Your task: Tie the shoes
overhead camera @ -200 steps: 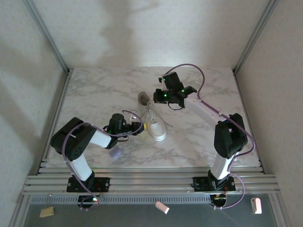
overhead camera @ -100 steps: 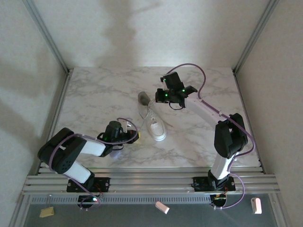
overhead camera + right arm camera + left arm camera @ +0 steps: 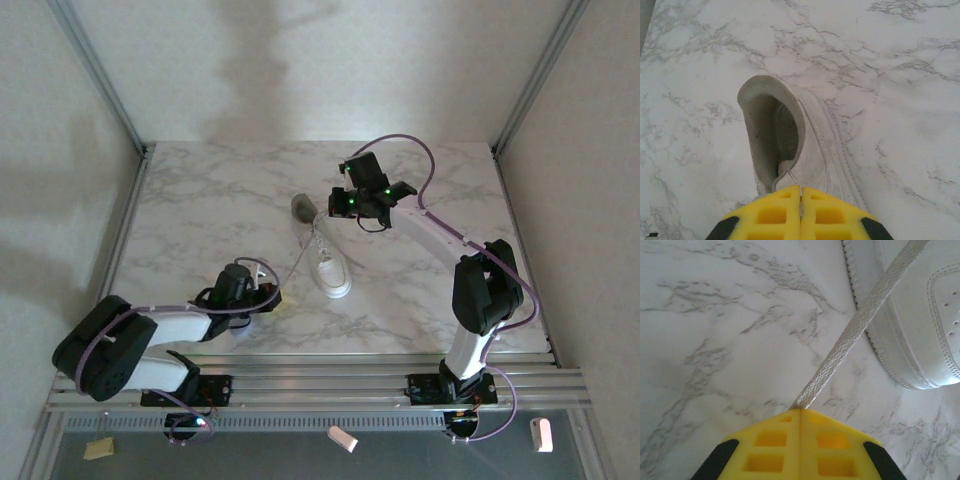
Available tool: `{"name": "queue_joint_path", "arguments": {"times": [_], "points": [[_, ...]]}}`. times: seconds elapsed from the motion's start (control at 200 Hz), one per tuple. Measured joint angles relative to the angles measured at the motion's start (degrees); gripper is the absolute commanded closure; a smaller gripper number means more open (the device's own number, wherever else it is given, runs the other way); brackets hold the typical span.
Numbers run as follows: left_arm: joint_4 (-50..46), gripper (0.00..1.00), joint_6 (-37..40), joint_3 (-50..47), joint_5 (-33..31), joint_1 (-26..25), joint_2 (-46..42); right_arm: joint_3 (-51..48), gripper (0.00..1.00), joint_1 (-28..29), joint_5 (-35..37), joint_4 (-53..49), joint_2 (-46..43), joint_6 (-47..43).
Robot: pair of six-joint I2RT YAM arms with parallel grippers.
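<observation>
Top external view: the sneaker (image 3: 327, 262) lies near the middle of the marble table (image 3: 200, 200), its toe toward the near edge and a little to the right, its heel opening toward the far wall. The left gripper (image 3: 270, 297) sits low over the table on the sneaker's near left, apart from it. A lace (image 3: 296, 265) runs in a straight, taut line from the sneaker's upper down to this gripper. The right gripper (image 3: 325, 212) hangs over the sneaker's heel end.

Left wrist view: the yellow fingers (image 3: 765, 450) of the left gripper are pressed together with no gap. The flat woven lace (image 3: 860, 325) is pinched in the seam between their tips. From there it rises on a slant to the upper right, passing over the stitched sole edge of the sneaker (image 3: 920, 315). The perforated toe cap shows at the right edge.

Right wrist view: the right gripper (image 3: 800, 192) has its fingers (image 3: 835, 215) closed tip to tip. They stand just over the sneaker (image 3: 807, 145), by the tongue, with the grey-lined opening beyond them. A thin strand leads from the tongue toward the tip of the left finger. Whether it is caught between the tips cannot be told
</observation>
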Motion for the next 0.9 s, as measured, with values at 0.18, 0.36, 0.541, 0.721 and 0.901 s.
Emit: {"name": "queue_joint_path", "arguments": {"times": [0.18, 0.36, 0.541, 0.721, 0.901], "points": [[-3.0, 1.0, -0.9, -1.0, -1.8, 0.0, -2.3, 0.0, 1.0, 0.0, 0.0, 0.0, 0.0, 0.0], [-3.7, 0.51, -1.5, -0.9, -2.2, 0.0, -3.8, 0.0, 1.0, -0.1, -0.5, 0.0, 0.0, 0.0], [-3.5, 0.42, -1.1, 4.0, -2.7, 0.0, -7.9, 0.0, 1.0, -0.1, -1.6, 0.2, 0.0, 0.0], [3.4, 0.46, -4.2, 11.7, -3.1, 1.9, -3.8, -0.1, 1.0, -0.1, -2.1, 0.6, 0.0, 0.5], [12.6, 0.56, -9.8, 15.3, -2.7, 2.6, 7.3, -0.6, 1.0, -0.1, -2.1, 0.5, 0.0, 1.5]]}}
